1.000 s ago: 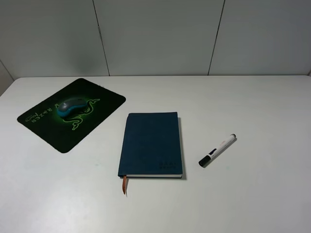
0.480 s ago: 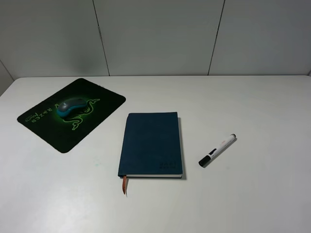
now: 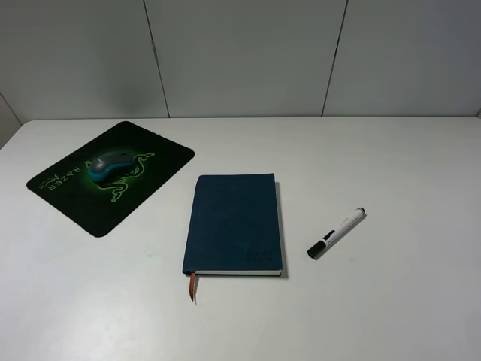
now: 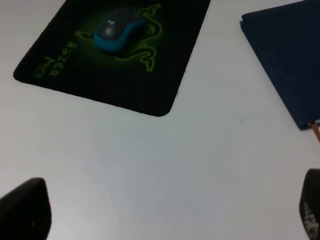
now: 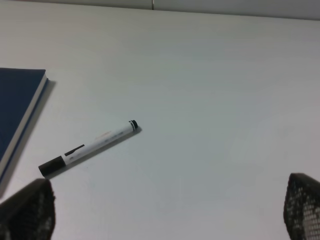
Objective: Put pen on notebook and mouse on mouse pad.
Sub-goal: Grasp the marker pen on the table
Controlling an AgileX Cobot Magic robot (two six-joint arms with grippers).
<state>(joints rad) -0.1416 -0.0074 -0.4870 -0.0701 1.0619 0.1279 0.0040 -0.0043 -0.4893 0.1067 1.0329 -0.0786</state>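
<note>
The dark grey and teal mouse (image 3: 110, 164) (image 4: 118, 32) rests on the black mouse pad (image 3: 75, 203) (image 4: 150, 80) with the green snake logo, at the table's left. In the middle lies the closed navy notebook (image 3: 234, 222) (image 4: 285, 55), its orange ribbon sticking out at the near edge. The white pen (image 3: 336, 232) (image 5: 90, 147) with a black cap lies on the bare table to the right of the notebook, apart from it. Neither gripper appears in the high view. My left gripper (image 4: 167, 215) is open above bare table, nearer than the pad. My right gripper (image 5: 164, 210) is open, nearer than the pen, holding nothing.
The white table (image 3: 391, 158) runs back to a grey panelled wall (image 3: 240, 53). Bare tabletop lies between pad and notebook and around the pen.
</note>
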